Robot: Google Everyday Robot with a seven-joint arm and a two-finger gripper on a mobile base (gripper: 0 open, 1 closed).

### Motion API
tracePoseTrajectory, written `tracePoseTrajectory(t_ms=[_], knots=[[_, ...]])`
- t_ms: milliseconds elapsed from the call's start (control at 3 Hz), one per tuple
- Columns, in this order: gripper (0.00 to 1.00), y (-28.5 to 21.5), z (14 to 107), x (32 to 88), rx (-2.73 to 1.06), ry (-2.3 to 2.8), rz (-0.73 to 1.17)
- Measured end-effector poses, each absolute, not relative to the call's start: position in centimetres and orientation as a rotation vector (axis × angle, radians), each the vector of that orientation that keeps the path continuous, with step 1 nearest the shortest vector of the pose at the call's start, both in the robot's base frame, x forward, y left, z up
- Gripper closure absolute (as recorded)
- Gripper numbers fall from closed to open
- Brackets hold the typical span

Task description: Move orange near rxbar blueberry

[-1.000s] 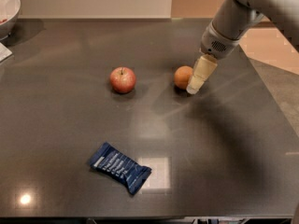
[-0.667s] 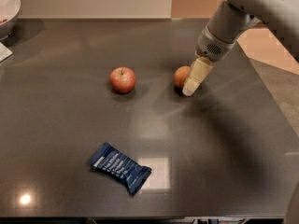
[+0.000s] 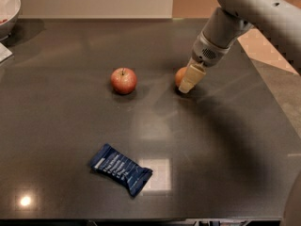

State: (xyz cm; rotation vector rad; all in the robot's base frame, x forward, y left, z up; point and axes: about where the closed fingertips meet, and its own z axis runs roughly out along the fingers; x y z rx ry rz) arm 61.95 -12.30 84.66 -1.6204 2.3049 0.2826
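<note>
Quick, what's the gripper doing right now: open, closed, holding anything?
Gripper: down against the orange, right of the apple; open, closed or holding cannot be told.

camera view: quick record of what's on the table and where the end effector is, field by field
orange: on the dark table, right of middle, toward the far side
end effector: low at the orange's right side, partly covering it
apple: left of the orange, apart from it
rxbar blueberry: flat, toward the near edge, far from the orange
task state: orange not yet near the bar
</note>
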Motion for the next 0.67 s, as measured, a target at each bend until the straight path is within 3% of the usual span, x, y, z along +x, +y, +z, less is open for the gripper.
tracePoseTrajectory(t_ms=[667], knots=[[0.87, -12.3, 85.7, 60.6, -1.613, 2.294, 0.306]])
